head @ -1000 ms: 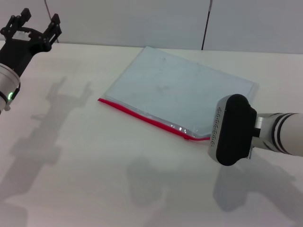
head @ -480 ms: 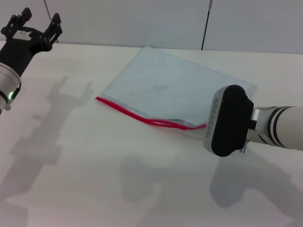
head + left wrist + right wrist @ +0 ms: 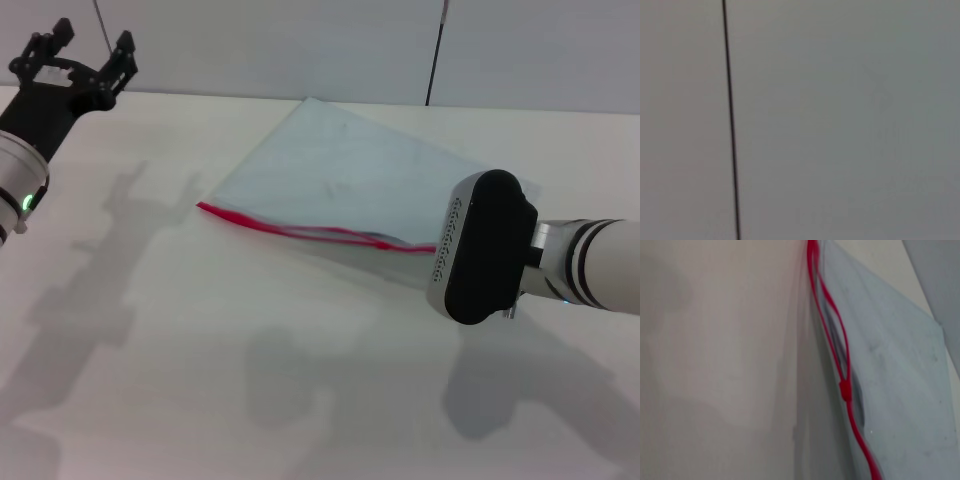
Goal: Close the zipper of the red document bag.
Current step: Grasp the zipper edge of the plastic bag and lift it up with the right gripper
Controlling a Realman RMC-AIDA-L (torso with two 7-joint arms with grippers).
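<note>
The red document bag [image 3: 380,170] is a flat pale blue-grey pouch lying at the table's far middle. Its zipper [image 3: 300,231] is the red strip along the near edge. That edge rises off the table toward my right gripper [image 3: 445,252], which is shut on the bag's right end behind its black wrist housing. In the right wrist view the zipper [image 3: 832,335] splits into two strands beyond a small red slider [image 3: 845,389], and the bag [image 3: 900,365] lies beside it. My left gripper [image 3: 90,42] hangs open, raised at the far left, apart from the bag.
A white table [image 3: 200,350] carries the bag, with the grey wall [image 3: 300,45] and its dark seams close behind. The left wrist view shows only that wall [image 3: 840,120] and one dark seam [image 3: 731,120].
The bag's right end and red edge have lifted off the table with my right gripper. The zipper's two strands have parted. The left arm has barely moved.
</note>
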